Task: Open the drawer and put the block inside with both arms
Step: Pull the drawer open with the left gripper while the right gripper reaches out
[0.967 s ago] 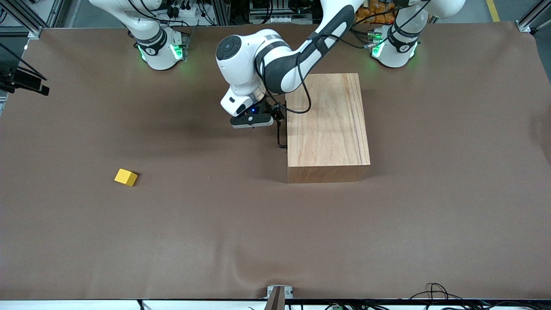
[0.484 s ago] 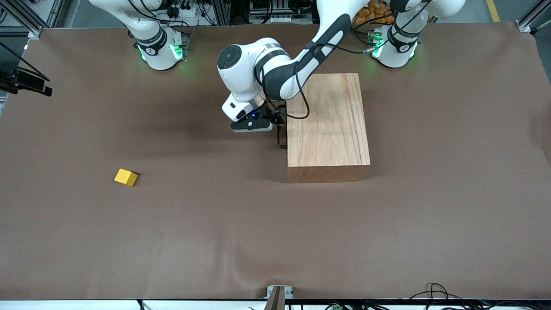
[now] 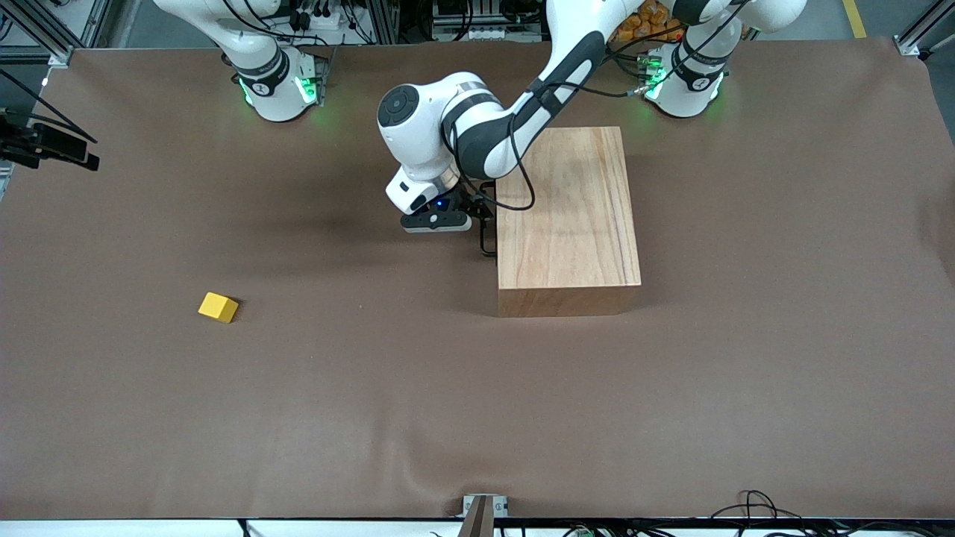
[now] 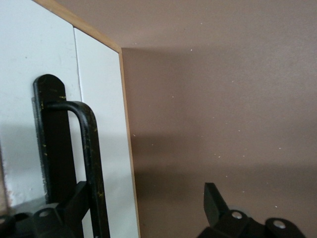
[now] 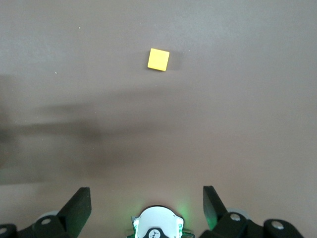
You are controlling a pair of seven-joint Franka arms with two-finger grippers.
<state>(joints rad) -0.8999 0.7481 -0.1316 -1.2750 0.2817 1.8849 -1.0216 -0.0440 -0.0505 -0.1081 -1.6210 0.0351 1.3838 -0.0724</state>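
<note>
The wooden box (image 3: 567, 216) stands mid-table with its drawer shut. The drawer's white front panel (image 4: 101, 99) faces the right arm's end of the table and carries a black wire handle (image 3: 486, 242). My left gripper (image 3: 481, 211) is open at that panel. In the left wrist view the handle (image 4: 90, 148) stands between the fingers of the left gripper (image 4: 146, 196), close to one finger (image 4: 74, 198). The yellow block (image 3: 218, 307) lies on the table toward the right arm's end and also shows in the right wrist view (image 5: 158, 59). My right gripper (image 5: 146, 196) is open and empty, high above its own base (image 5: 157, 225).
The brown cloth (image 3: 477, 410) covers the whole table. A black device (image 3: 56, 145) juts in at the table's edge at the right arm's end. The green-lit arm bases (image 3: 277, 86) stand along the robots' edge of the table.
My left gripper has moved a little lower and closer to the drawer handle. The block and the box have not moved.
</note>
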